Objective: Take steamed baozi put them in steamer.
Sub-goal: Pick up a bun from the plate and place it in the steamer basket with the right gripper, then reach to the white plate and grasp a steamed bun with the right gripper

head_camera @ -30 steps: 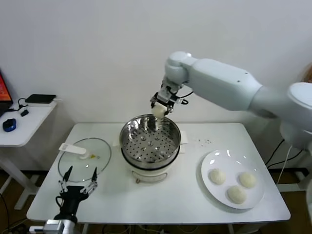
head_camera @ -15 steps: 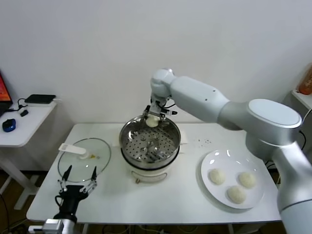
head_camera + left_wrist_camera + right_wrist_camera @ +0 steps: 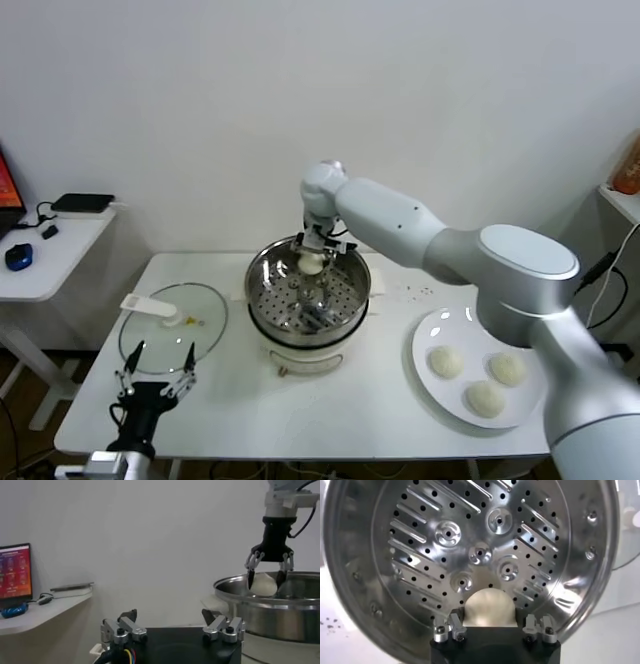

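My right gripper (image 3: 312,262) is shut on one white baozi (image 3: 311,263) and holds it just inside the far rim of the steel steamer (image 3: 270,300), above its perforated floor. The right wrist view shows the baozi (image 3: 488,607) between the fingers, over the steamer floor (image 3: 470,535). The left wrist view shows the same baozi (image 3: 264,585) at the steamer rim (image 3: 235,591). Three more baozi (image 3: 446,361) (image 3: 507,368) (image 3: 486,399) lie on the white plate (image 3: 430,330) at the right. My left gripper (image 3: 155,372) is open and empty at the table's front left.
The glass lid (image 3: 160,335) lies flat left of the steamer, with a white spoon (image 3: 148,304) on its far edge. A side table (image 3: 50,250) with a mouse and a black box stands at the far left. Dark crumbs (image 3: 415,291) lie right of the steamer.
My right gripper has moved left and down with the baozi, from above the steamer's far rim to inside it. The left arm has not moved.
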You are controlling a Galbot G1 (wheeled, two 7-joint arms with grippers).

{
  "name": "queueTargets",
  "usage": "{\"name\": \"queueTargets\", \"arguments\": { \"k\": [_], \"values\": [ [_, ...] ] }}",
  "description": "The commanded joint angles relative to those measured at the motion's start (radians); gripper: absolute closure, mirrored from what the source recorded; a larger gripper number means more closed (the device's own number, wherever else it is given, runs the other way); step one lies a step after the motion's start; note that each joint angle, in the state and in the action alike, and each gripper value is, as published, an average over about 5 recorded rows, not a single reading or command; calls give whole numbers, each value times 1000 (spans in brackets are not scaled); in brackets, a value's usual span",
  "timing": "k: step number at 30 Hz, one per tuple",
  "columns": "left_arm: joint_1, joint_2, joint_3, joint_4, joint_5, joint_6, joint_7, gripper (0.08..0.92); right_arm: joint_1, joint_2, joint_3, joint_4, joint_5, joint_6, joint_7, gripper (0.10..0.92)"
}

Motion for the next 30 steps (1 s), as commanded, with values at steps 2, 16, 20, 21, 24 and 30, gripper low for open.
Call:
{"name": "queueTargets", "arguments": {
  "k": [2, 16, 20, 21, 24, 30],
  "values": [
    [2, 2, -1, 1, -1, -1, 0, 177, -22, 22, 34, -57, -63, 30, 4, 339],
    [7, 1, -9, -1, 0, -1, -2, 177, -17, 31, 55, -69, -24, 63, -28, 203],
    [9, -1, -9, -3, 1, -1, -2, 177, 44, -33, 5, 11, 129, 47, -90, 202],
    [10, -1, -9, -3, 1, -1, -2, 177, 74, -60, -23, 47, 194, 30, -112, 202],
    [11, 1, -6, -6, 1, 2, -2, 177, 190, -158, -158, 190, 422, -46, -165, 203],
    [0, 5, 1, -9, 6, 10, -2, 177, 396, -383, -319, 445, 678, -204, -189, 203]
  ]
}}
